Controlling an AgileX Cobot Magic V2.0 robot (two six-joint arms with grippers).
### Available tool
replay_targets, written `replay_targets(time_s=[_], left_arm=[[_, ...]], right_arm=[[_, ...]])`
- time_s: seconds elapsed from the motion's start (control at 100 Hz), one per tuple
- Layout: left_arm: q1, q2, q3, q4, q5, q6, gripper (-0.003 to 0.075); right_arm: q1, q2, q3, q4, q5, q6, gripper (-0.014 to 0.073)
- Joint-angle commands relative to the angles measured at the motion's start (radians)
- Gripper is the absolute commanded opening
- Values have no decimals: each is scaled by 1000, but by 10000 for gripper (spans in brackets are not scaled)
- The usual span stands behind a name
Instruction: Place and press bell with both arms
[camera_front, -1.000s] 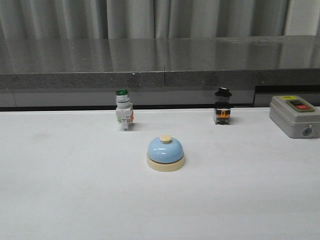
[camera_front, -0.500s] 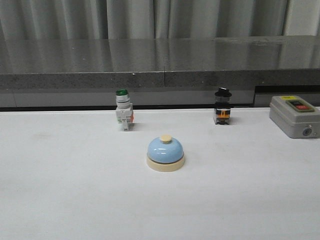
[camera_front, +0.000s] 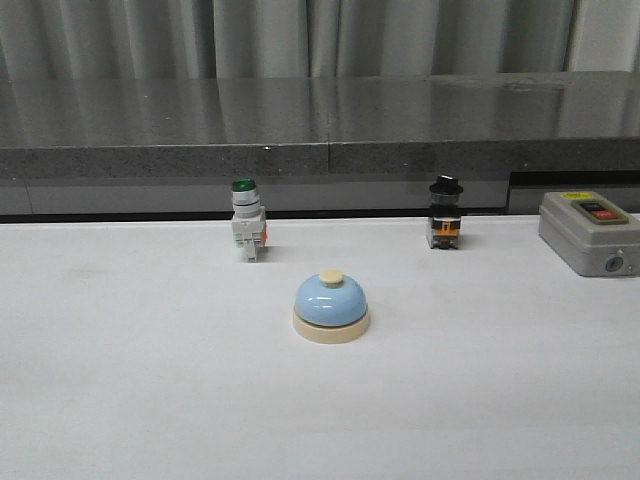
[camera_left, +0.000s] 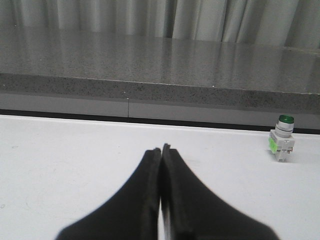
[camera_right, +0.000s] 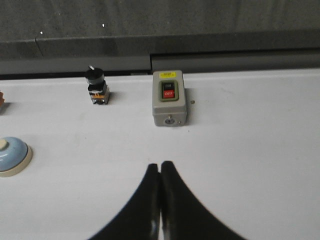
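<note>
The white counter (camera_front: 120, 400) runs back to a dark stone ledge (camera_front: 320, 120) along its far edge. Near the far right corner sits a grey switch box (camera_front: 590, 232) with a red and black rocker on its lid. The bell (camera_front: 331, 307), blue-domed on a cream base with a cream plunger on top, stands upright about midway between the left and right edges and nearer the far edge than the near one, with bare counter all round it. Behind it, close to the far edge, stand a green-capped push button (camera_front: 246, 222) toward the left and a black-knobbed selector switch (camera_front: 445, 214) toward the right, both well apart from the bell.

The left tool (camera_left: 161, 149) has its two black fingers pressed together on nothing, held low over the counter's left part. The right tool (camera_right: 160, 165) is likewise closed and empty, over the right part, with the bell off to one side of it.

As a judgement, this scene fits two stages alike: the bell standing where it waits to be picked up and set down, or the bell already set in place and rung with both arms drawn away. The pictures do not settle which, so no next move can be named with confidence; any approach would need the fingers parted to grasp the dome, or kept closed to push the plunger.
</note>
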Motion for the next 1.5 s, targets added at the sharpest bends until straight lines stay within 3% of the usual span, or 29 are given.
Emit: replay_targets(time_s=[0.0,0.2,0.34,0.6,0.72,0.93,1.49], left_arm=[[2,-30,41,-2,-77,-6,-20],[2,-30,41,-2,-77,-6,-20],[2,-30,41,-2,-77,-6,-20],[2,-30,41,-2,-77,-6,-20],[2,-30,41,-2,-77,-6,-20],[2,-30,41,-2,-77,-6,-20],[2,-30,41,-2,-77,-6,-20]], right_arm=[[-6,-79,12,-4,-102,-4,-60],[-6,-284,91,-24,-137,-4,-60],[-2,-274,131,-40,-187,-4,-60],[-2,-274,334,-69,-616,-4,-60],[-2,-274,436,-98,-716,-4,-60],[-2,-274,445,-178,-667,-4,-60],[-2,-274,445,-179,-669,-4,-60]])
